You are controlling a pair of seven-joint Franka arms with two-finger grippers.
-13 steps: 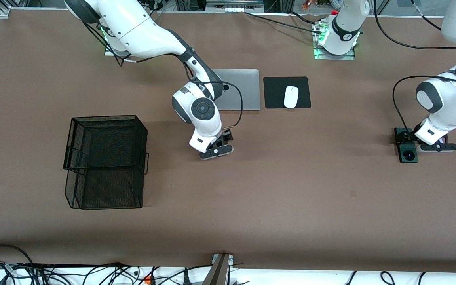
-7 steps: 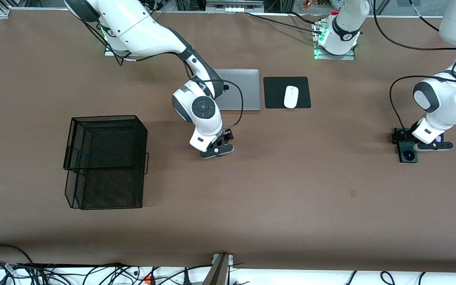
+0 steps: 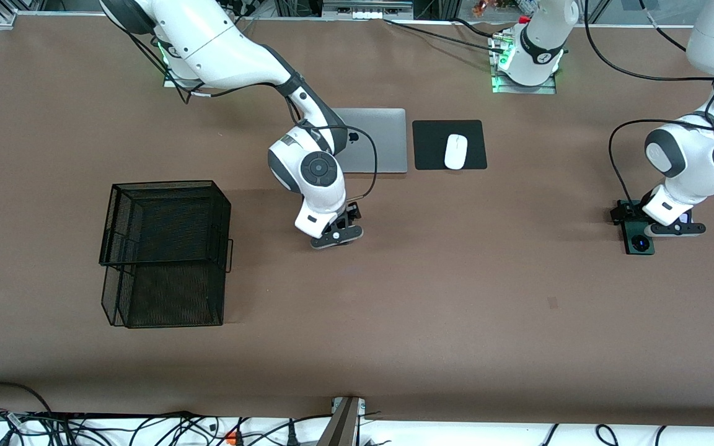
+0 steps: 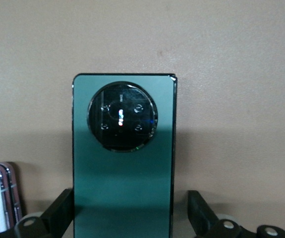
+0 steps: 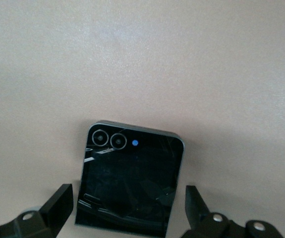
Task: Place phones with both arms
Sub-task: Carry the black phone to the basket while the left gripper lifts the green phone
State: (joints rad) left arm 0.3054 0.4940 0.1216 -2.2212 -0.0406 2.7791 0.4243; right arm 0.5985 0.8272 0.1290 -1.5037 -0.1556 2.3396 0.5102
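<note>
Now both low over flat, stiff, slippery phones: left gripper (image 4: 130, 225) jaws open astride green phone (image 4: 123, 158), right gripper (image 5: 127, 218) jaws open astride black phone (image 5: 130, 181); best pinched by long edges.

Bare table (image 3: 456, 297) across the frame's lower centre, basket (image 3: 165, 251) blocking mid-left, laptop (image 3: 375, 139) and mouse (image 3: 455, 151) crowding upper centre.
</note>
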